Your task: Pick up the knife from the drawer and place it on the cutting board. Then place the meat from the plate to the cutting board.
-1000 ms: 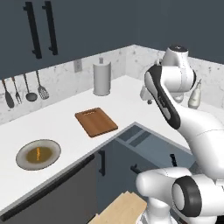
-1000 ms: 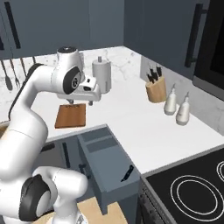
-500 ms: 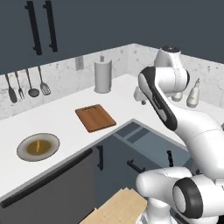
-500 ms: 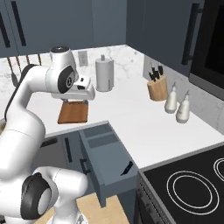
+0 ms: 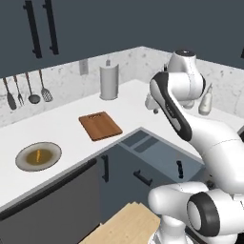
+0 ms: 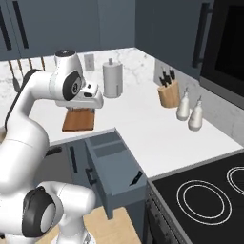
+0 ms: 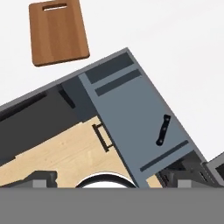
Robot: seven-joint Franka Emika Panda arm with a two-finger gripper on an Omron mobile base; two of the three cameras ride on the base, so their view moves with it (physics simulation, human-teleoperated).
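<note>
Done: we see drawer (image 7: 131, 118) open
Left: knife (image 7: 163, 130) near its front edge; meat (image 5: 37, 155) on plate (image 5: 24, 163)
Tool (image 6: 97, 103): wide open, empty

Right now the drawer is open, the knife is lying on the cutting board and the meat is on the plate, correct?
Not quite. The knife lies in the open drawer, as the hand view shows; the cutting board is bare. The meat is on the plate.
</note>
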